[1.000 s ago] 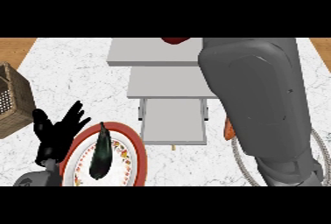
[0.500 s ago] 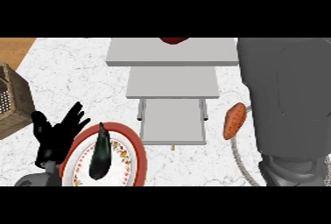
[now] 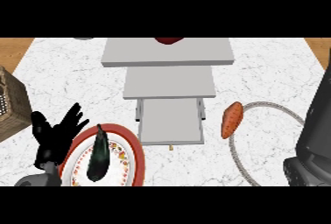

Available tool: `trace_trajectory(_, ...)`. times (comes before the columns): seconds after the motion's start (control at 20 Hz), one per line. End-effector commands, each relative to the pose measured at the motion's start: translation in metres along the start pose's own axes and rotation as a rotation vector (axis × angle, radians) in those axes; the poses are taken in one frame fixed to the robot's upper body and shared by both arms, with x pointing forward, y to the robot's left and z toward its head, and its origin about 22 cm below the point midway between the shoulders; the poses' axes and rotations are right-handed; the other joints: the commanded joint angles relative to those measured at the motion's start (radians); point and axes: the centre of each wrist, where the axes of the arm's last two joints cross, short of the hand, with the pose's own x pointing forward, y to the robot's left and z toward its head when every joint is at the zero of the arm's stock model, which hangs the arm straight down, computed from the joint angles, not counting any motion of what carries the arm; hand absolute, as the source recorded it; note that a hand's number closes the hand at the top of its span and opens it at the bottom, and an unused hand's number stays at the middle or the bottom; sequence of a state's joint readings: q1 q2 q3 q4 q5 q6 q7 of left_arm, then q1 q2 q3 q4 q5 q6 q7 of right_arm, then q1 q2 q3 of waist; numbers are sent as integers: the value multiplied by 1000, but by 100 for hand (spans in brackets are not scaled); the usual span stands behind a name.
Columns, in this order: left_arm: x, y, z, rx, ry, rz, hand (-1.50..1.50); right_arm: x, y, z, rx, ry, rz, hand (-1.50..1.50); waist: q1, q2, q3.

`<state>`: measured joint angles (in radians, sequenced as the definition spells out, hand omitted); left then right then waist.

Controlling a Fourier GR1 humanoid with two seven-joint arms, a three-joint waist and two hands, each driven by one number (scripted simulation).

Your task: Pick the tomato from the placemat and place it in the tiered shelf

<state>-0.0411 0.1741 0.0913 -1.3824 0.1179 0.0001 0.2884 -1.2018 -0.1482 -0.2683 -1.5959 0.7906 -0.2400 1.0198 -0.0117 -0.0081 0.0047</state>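
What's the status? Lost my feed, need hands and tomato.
Left hand open, resting by the plate. Right hand out of view, forearm at right edge. Tomato on tiered shelf top.

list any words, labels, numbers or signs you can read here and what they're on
None: no readable text shows.
The plate carries only a small coloured pattern inside its red rim, no letters.
The tiered shelf, the placemat and the basket are unmarked.

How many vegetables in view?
3: tomato on the shelf's top tier, partly cut off; sweet potato on the placemat's left rim; dark eggplant on the plate. More may hide behind the right forearm.
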Motion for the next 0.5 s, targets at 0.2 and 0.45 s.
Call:
trace_trajectory(0.2,12,6,3,-2,46,3,0,-16,-96,-18,-71,92,-82,-150,-1,1,-3)
trace_trajectory(0.45,-8,-4,1,3,33,3,0,-28,-147,-35,-31,70,-107,-150,4,6,-4)
